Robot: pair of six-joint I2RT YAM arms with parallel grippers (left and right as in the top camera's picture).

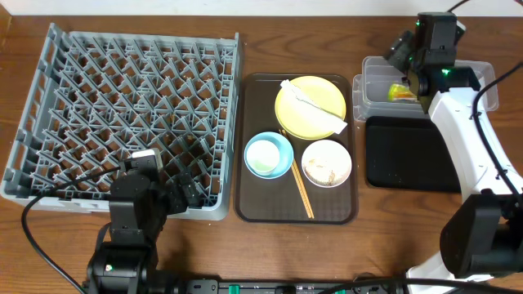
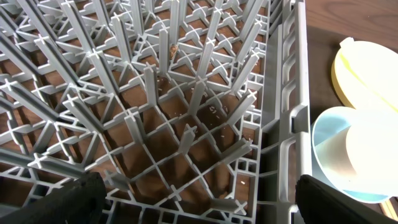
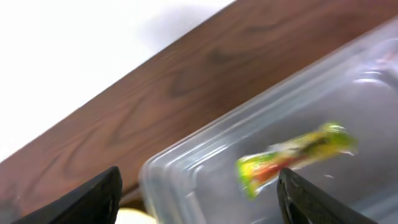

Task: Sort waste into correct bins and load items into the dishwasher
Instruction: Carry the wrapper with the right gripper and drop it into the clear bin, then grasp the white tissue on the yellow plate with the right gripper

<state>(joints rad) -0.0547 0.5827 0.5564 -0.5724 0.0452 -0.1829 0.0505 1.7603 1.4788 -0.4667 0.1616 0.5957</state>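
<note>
The right gripper (image 1: 406, 51) hangs over the clear tub (image 1: 377, 88) at the far right of the table (image 1: 245, 24). In the right wrist view its two fingers (image 3: 87, 199) stand wide apart, holding nothing. The green-and-orange wrapper (image 3: 292, 155) shows blurred between them, inside the tub's walls and clear of both fingers. Whether it rests on the tub floor cannot be told. From overhead the arm covers part of the tub, and the wrapper peeks out just beside the wrist. The black tray (image 1: 409, 155) lies right in front of the tub, touching or nearly so.

The brown serving tray (image 1: 253, 204) sits between the bins and the grey dish rack (image 1: 122, 114). On it are the yellow plate (image 1: 306, 114) with crumpled white paper (image 1: 315, 104) across it, the light-blue bowl (image 1: 268, 155), and the white bowl (image 1: 327, 163) with food scraps inside. The chopsticks (image 1: 301, 192) run between the two bowls toward the tray's near edge.

The left gripper (image 1: 176, 196) hovers over the near right corner of the rack, its jaws fully apart and empty. Upright pegs fill the space below it, and the rack's wall stands between it and the light-blue bowl.
</note>
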